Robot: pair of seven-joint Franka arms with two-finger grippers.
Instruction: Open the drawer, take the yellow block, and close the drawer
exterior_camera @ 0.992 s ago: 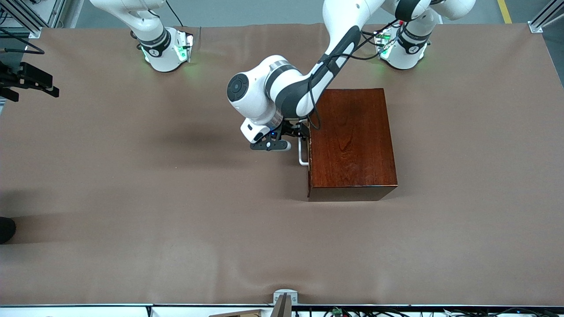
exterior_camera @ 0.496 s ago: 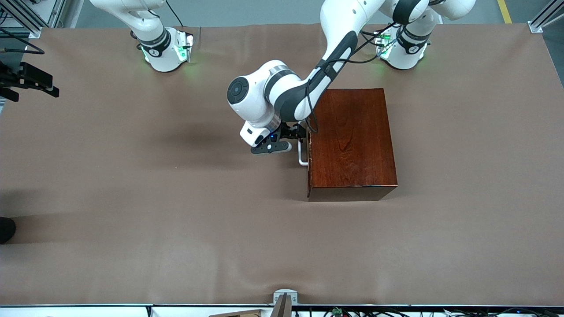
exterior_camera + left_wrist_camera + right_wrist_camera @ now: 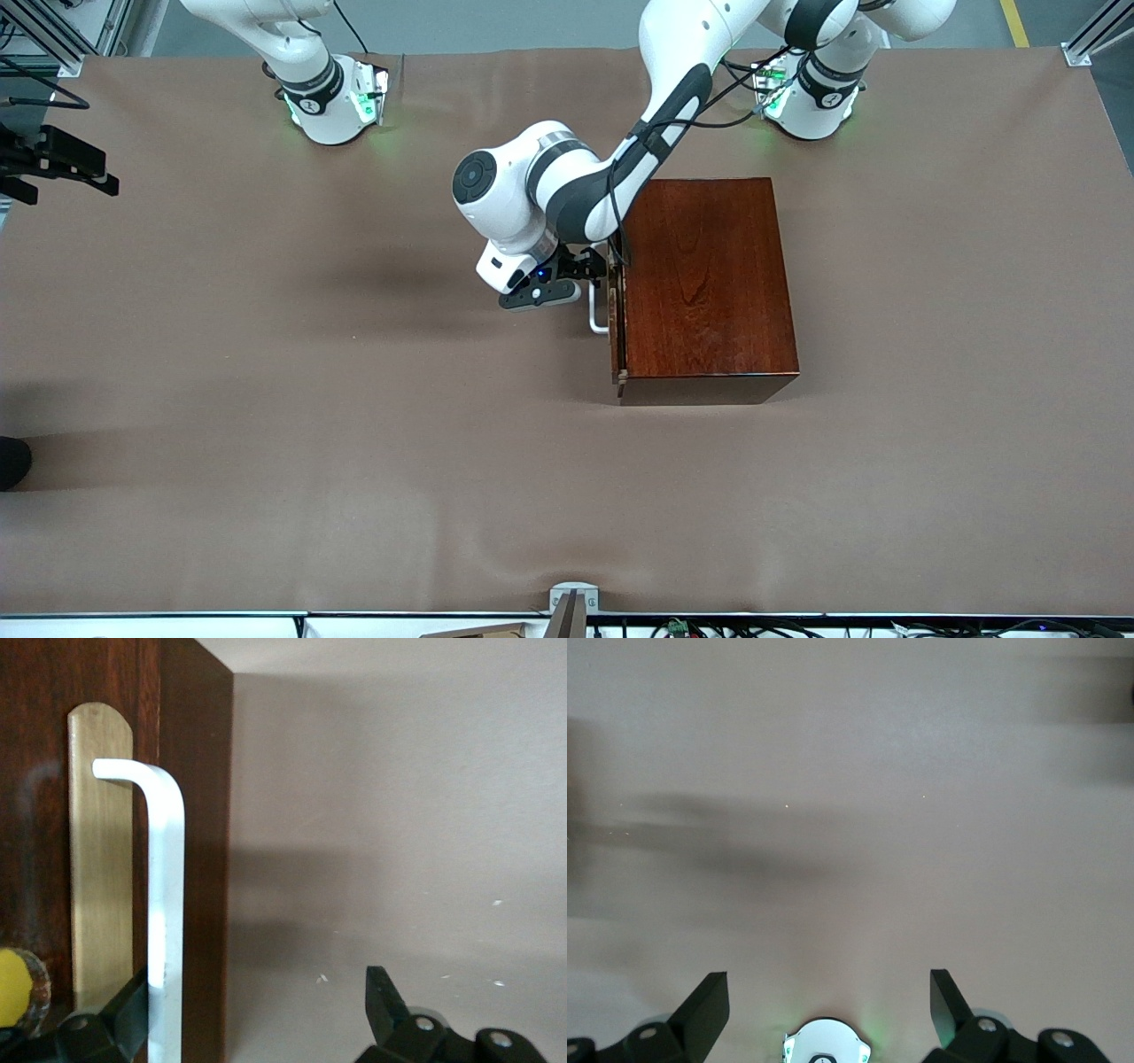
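The dark reddish-brown wooden box stands near the left arm's base. Its drawer is out by a narrow gap, toward the right arm's end of the table. My left gripper is at the white loop handle. In the left wrist view the gripper is open. One finger is hooked between the handle and the drawer front; the other stands apart over the table. The yellow block is hidden. My right gripper is open and empty, high above the table, at the left edge of the front view.
The brown cloth-covered table stretches from the drawer's front toward the right arm's end. The right arm's base and the left arm's base stand at the table's edge farthest from the front camera.
The left gripper has moved a little toward the right arm's end with the handle. The drawer has slid out of the box by a narrow gap.
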